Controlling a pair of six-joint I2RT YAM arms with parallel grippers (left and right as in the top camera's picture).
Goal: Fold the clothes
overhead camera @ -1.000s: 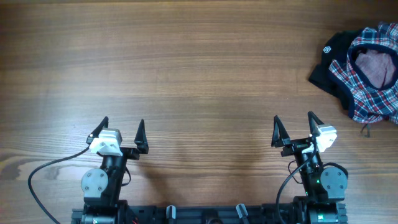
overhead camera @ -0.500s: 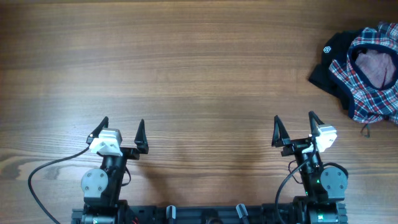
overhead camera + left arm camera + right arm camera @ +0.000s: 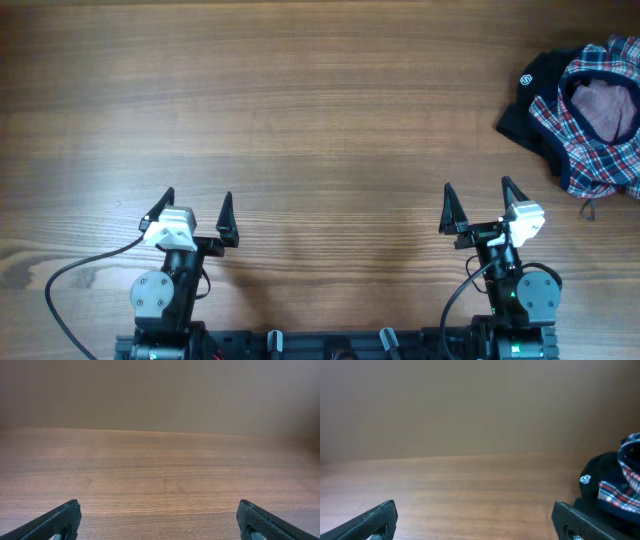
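Two arms overhead: the left gripper [image 3: 197, 196] and right gripper [image 3: 476, 188] gape wide, holding nothing. The plaid shirt [image 3: 600, 125] lies crumpled on the black garment [image 3: 527, 105] at the tabletop's [image 3: 300, 100] far right edge. Left wrist: wood grain between spread jaws. Right wrist: both garments lie ahead, rightward.

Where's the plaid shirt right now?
In the overhead view the plaid shirt lies crumpled at the far right edge of the table, partly on top of the black garment, well beyond the open right claw.
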